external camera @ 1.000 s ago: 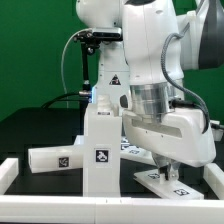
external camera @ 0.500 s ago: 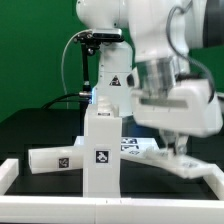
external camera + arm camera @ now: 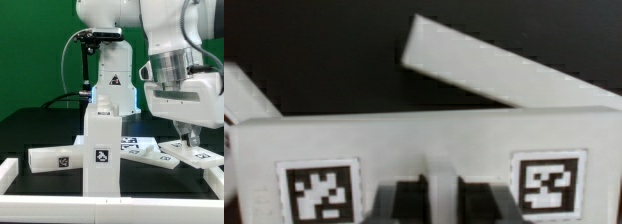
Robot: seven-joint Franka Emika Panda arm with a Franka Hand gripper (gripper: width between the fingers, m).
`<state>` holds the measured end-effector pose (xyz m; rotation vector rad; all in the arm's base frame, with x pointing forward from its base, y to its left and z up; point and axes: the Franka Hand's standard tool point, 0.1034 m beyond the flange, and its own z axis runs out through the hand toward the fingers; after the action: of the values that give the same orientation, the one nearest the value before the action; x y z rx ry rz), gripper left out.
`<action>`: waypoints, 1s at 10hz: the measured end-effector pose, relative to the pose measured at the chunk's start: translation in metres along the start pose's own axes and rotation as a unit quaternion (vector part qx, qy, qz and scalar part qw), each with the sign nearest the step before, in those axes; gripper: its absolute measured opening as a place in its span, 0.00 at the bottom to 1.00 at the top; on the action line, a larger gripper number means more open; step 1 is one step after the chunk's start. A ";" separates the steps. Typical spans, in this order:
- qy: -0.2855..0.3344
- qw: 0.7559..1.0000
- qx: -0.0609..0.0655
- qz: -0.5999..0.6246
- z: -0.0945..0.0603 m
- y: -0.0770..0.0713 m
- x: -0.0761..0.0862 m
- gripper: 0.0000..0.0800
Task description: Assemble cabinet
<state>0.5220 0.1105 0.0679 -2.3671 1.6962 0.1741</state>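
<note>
The cabinet's tall white body (image 3: pixel 100 148) stands upright in the middle of the exterior view, with a tag on its front. A flat white panel (image 3: pixel 186 155) with two tags is held tilted above the black table at the exterior view's right. My gripper (image 3: pixel 188 140) points down onto this panel and is shut, with the panel's raised middle tab between the fingers. In the wrist view the same panel (image 3: pixel 420 140) fills the lower half of the frame, a tag on each side of my gripper (image 3: pixel 441 205). Another white cabinet panel (image 3: pixel 491 70) lies slanted beyond it.
A white tagged piece (image 3: pixel 55 160) lies on its side at the exterior view's left of the body. The marker board (image 3: pixel 133 145) lies flat behind the body. A low white rail (image 3: pixel 110 207) borders the table's front and left. The robot's base (image 3: pixel 110 80) stands at the back.
My arm has swung towards the exterior view's right and a little up. The flat tagged panel in the gripper has shifted right with it. The gripper has closed.
</note>
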 end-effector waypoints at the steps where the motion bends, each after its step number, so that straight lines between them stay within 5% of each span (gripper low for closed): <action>1: -0.010 1.000 -0.005 0.009 0.002 0.013 -0.009 0.08; 6: -0.009 1.000 -0.015 0.008 -0.001 0.019 -0.022 0.08; 8: -0.017 0.999 -0.037 0.004 0.007 0.050 -0.054 0.08; 10: -0.010 0.999 -0.042 0.016 0.009 0.058 -0.068 0.08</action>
<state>0.4452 0.1570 0.0683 -2.3905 1.7499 0.2790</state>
